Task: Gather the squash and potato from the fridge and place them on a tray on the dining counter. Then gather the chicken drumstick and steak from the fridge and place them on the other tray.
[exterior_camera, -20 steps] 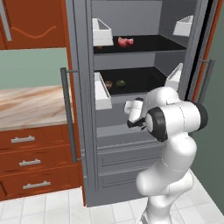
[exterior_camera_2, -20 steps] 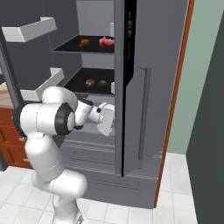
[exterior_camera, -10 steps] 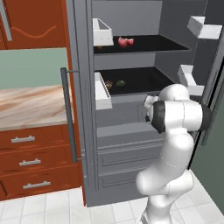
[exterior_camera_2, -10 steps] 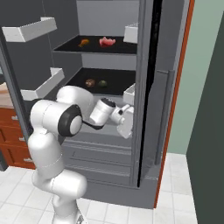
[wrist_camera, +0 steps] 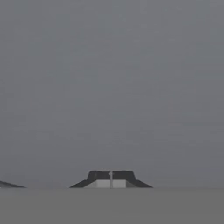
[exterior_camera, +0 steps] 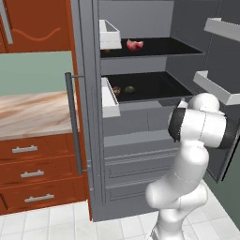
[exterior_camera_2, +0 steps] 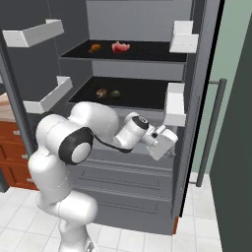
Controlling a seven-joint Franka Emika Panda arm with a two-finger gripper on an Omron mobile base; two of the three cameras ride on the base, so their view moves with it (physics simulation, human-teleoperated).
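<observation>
Now the right door of the fridge (exterior_camera_2: 197, 74) has swung wide; the gripper (exterior_camera_2: 170, 149), fingers closed and empty, presses it, baring squash (exterior_camera_2: 115, 93) and potato (exterior_camera_2: 101, 92).

Steak (exterior_camera: 135, 45) on shelf above potato (exterior_camera: 116, 89) and squash (exterior_camera: 130, 88).

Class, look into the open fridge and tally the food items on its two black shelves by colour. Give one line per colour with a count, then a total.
Pink-red: 1, the steak
Orange-brown: 1, a small item beside the steak, too small to name
Mottled brown: 1, the potato
Dark green: 1, the squash
Total: 4
</observation>
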